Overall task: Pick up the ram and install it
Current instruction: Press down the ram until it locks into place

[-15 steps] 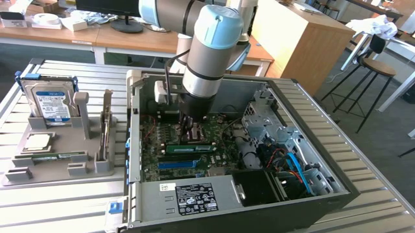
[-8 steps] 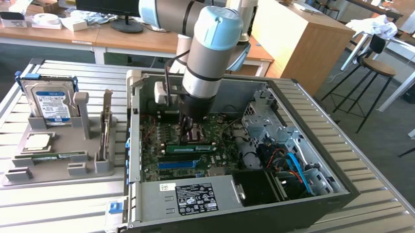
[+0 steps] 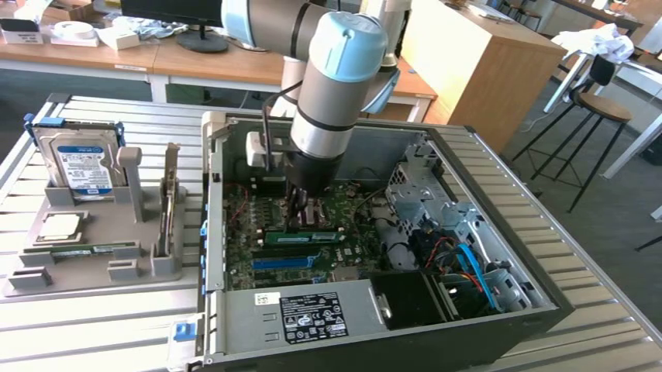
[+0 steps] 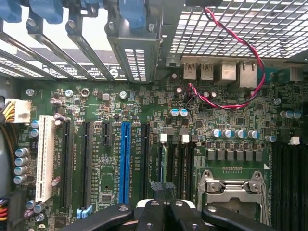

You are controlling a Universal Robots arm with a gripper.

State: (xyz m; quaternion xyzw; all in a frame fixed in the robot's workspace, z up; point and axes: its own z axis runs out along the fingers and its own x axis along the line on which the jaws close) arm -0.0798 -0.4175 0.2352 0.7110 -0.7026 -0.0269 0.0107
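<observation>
Silver slats form the counter, which carries the largest thing in the scene, an open computer case lying on its side with the green motherboard exposed. At the exterior view's left sits a grey parts holder with a blue-labelled hard drive standing in it, a square processor chip lying flat, and one ram stick lying in a low groove. The arm reaches down into the case, and the claw hangs low over the board with its fingers together; in the wrist view the dark fingers meet on a thin dark edge that may be the top of a stick, though I cannot tell for sure. Just beside the claw in the exterior view, the ram lies along the memory slots. By my judgement the installing step is in hand, with the stick at or in its slot; seating it calls for straight, even pressure so both ends latch without tilting.
</observation>
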